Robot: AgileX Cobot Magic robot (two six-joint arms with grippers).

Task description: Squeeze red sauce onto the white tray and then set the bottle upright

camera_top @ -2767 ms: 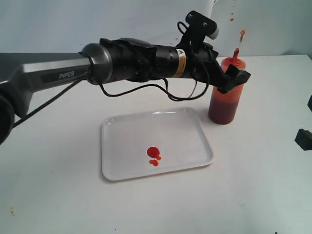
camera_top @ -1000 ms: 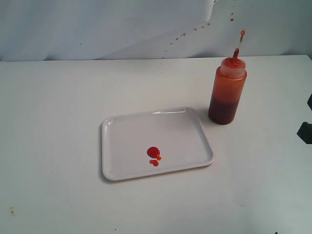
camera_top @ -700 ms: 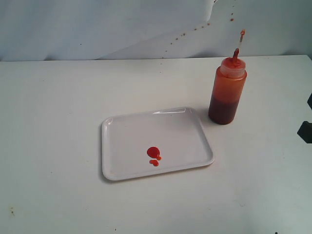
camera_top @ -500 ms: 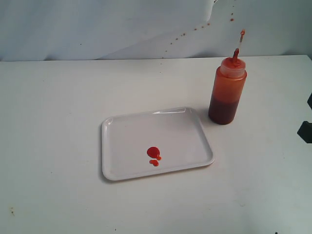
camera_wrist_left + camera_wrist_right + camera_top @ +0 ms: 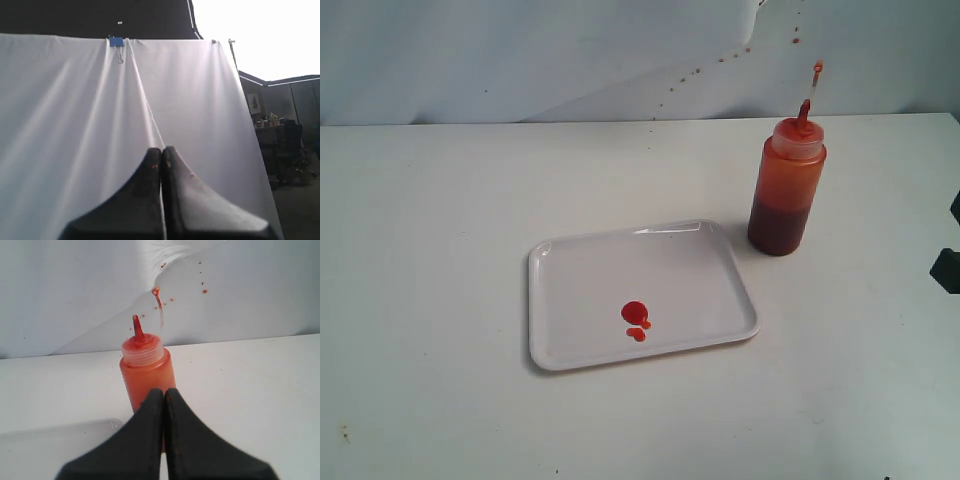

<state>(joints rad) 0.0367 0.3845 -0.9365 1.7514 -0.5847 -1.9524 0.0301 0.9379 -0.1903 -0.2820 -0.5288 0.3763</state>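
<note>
Quick look from my end: the bottle (image 5: 786, 190) stands upright on the white table (image 5: 440, 200), just off the far right corner of the white tray (image 5: 580, 260), close to it but not touching. Its red nozzle points up with the little cap sticking out above on its tether. The red sauce (image 5: 635, 313) sits on the tray as one round blob with a couple of smaller ones right against it, toward the near edge. The right gripper (image 5: 164, 391) has its jaws pressed together with nothing between them. In its wrist view the bottle (image 5: 147, 367) is dead ahead, its lower part hidden behind the tips, and a corner of the tray (image 5: 50, 450) shows off to one side. The exterior view shows nothing touching the bottle, so it stands free. The left gripper (image 5: 161, 150) is squeezed closed and empty too, aimed at a hanging white cloth (image 5: 75, 100) with a blue clip (image 5: 116, 41) on top. There are some red specks (image 5: 720, 58) on the backdrop behind the table.
</note>
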